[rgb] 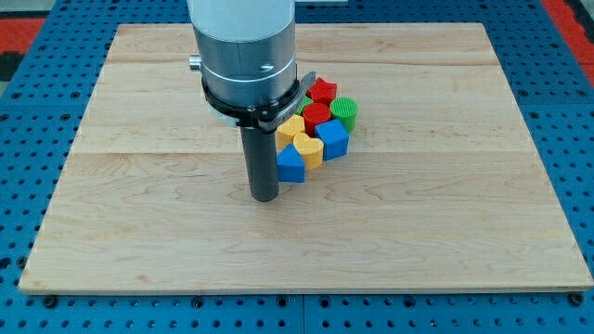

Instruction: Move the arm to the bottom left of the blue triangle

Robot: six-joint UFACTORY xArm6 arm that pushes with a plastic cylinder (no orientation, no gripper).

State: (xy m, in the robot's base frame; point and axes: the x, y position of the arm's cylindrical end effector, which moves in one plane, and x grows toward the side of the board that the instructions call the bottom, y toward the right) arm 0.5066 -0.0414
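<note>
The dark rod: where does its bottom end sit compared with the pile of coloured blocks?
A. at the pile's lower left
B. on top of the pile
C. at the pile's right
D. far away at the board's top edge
A: my tip rests on the board just left of and below the blue triangle, the pile's nearest block.

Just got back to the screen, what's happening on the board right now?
My tip rests on the wooden board, just to the view's left and slightly below the blue triangle. That triangle sits at the bottom-left edge of a tight cluster with yellow blocks, a blue cube, red blocks and a green block.
</note>
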